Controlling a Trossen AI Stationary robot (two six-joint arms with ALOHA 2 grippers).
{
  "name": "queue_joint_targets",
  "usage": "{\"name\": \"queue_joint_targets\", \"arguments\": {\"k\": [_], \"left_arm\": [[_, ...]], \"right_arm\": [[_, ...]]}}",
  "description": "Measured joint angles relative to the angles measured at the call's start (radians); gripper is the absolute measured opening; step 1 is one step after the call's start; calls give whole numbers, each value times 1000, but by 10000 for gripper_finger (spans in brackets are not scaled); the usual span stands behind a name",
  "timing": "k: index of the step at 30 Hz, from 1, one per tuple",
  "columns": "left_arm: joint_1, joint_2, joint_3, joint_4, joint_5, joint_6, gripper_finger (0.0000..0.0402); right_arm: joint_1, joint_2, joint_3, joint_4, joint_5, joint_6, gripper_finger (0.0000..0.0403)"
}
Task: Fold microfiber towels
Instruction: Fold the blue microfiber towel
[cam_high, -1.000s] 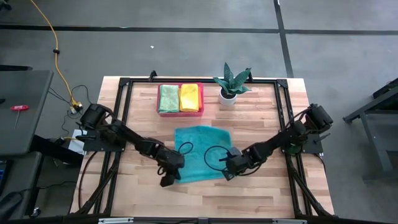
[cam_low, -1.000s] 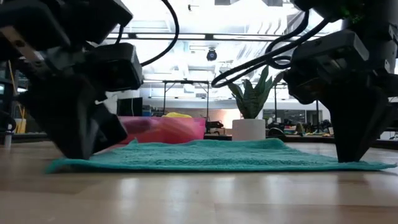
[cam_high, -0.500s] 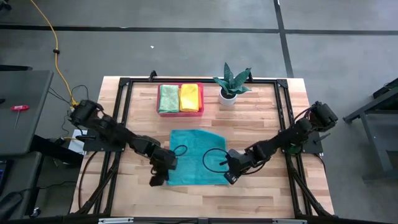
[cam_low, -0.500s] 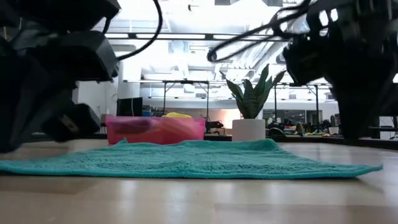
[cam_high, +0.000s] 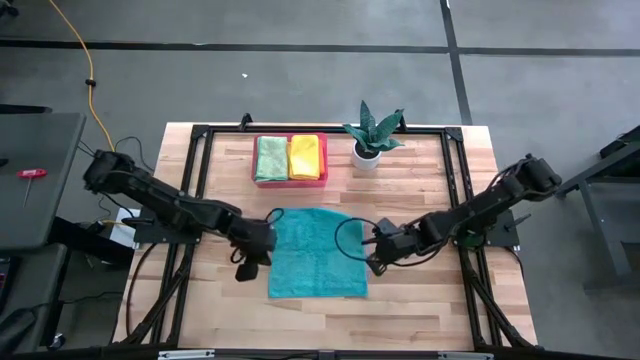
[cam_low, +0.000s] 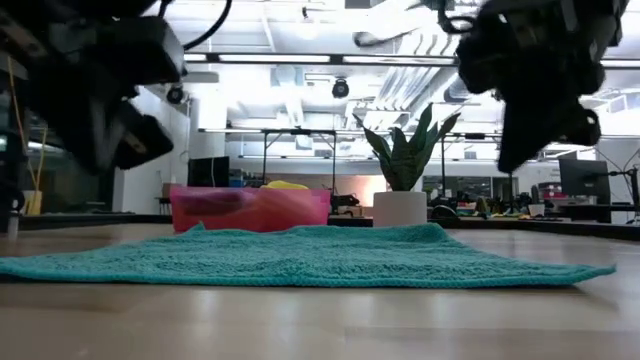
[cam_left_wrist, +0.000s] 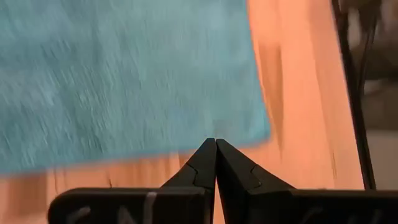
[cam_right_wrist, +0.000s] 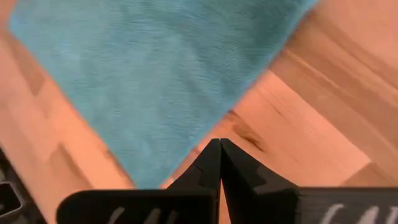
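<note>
1. The left gripper (cam_high: 245, 268) hangs just off the left edge of the teal towel (cam_high: 317, 252), its fingers (cam_left_wrist: 205, 165) pressed together and holding nothing; its wrist view shows a towel corner just ahead of the tips.
2. The right gripper (cam_high: 377, 262) sits just off the towel's right edge, likewise clenched and empty, with a corner of cloth showing beyond its fingers (cam_right_wrist: 214, 163).
3. In the low view both grippers are raised clear of the table (cam_high: 420, 300), apart from the cloth.
4. The teal towel lies spread flat in a single layer near the table's middle, its outline close to square.
5. Behind it, a pink tray (cam_high: 289, 178) holds a light green towel (cam_high: 271, 157) and a yellow towel (cam_high: 305, 156), already folded, beside a potted plant (cam_high: 371, 133).
6. Judging by this, the step in hand is the flattening of the teal towel, with its first fold not yet made.
7. The next move likely calls for both grippers to open, descend on matching corners, pinch them and carry that edge across to the opposite one.
</note>
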Motion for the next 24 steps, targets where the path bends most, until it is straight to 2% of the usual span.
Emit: {"name": "queue_joint_targets", "arguments": {"k": [3, 7, 9, 13, 16, 19, 24], "left_arm": [[1, -39, -58, 85, -49, -50, 0], [-3, -83, -178, 319, -50, -178, 0], [-8, -97, -239, 466, -72, -250, 0], [-9, -125, -329, 623, -181, -355, 0], [-5, -130, -349, 623, -237, -390, 0], [-6, -123, -344, 631, -249, -389, 0], [-5, -63, -308, 666, -296, -389, 0]], "right_arm": [[-11, -5, -47, 16, -29, 25, 0], [-24, -23, -149, 139, -69, 74, 0], [-34, -45, -196, 167, -59, 105, 0], [-96, -65, -261, 211, -14, 144, 0], [-158, -64, -289, 248, -9, 126, 0], [-226, -35, -306, 333, -23, 78, 0], [-311, 35, -308, 440, -56, 1, 0]]}}
